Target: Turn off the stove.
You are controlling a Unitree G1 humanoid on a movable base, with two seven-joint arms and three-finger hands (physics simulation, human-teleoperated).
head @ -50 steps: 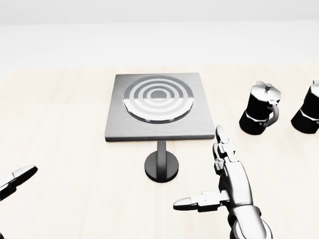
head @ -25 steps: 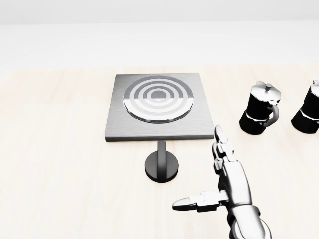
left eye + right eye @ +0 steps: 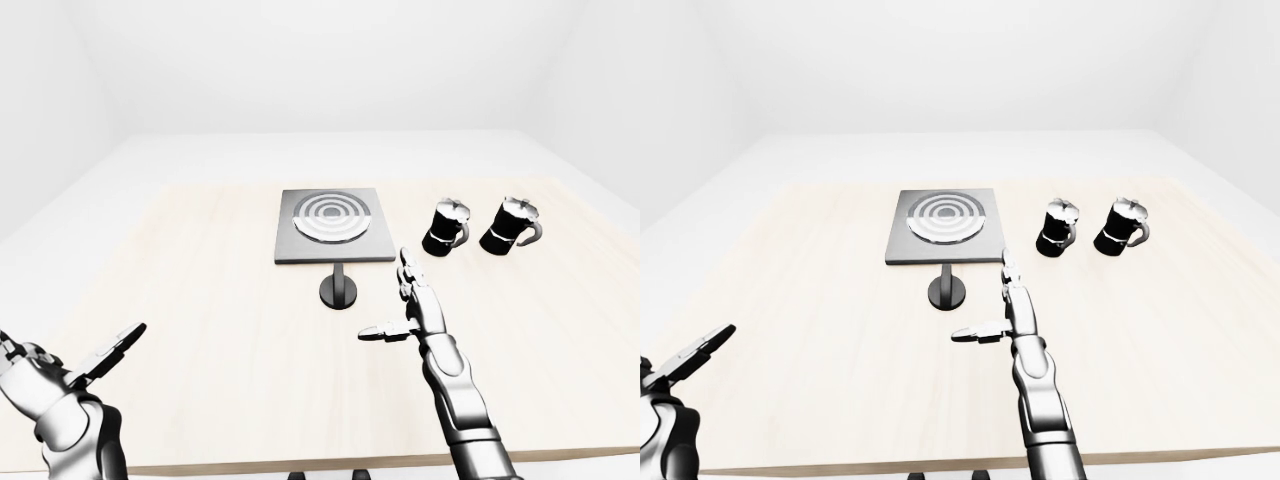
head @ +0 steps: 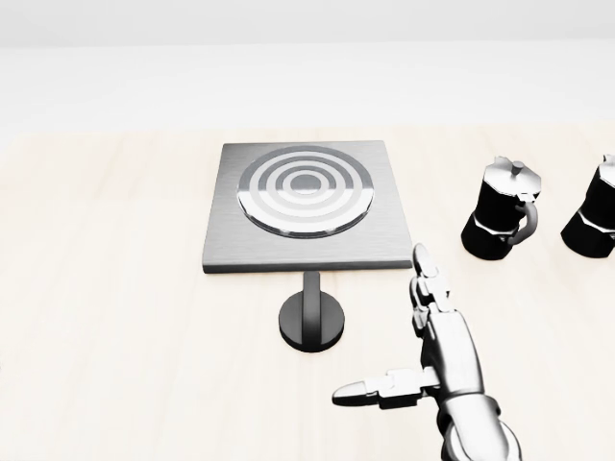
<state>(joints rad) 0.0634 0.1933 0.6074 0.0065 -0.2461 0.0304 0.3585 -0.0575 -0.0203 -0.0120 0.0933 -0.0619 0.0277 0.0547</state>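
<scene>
Flat grey square stove [image 4: 306,206] with round silver rings in the middle, lying on the pale wooden table. Just below its near edge in the head view, a round black knob [image 4: 311,318] with an upright bar across it.

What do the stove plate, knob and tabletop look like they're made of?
Stove plate: brushed grey metal, faint streaked sheen, with polished rings. Knob: glossy black, plastic or coated metal; can't tell which. Tabletop: pale matte wood, faint grain lines. All rendered, so only apparent.
</scene>
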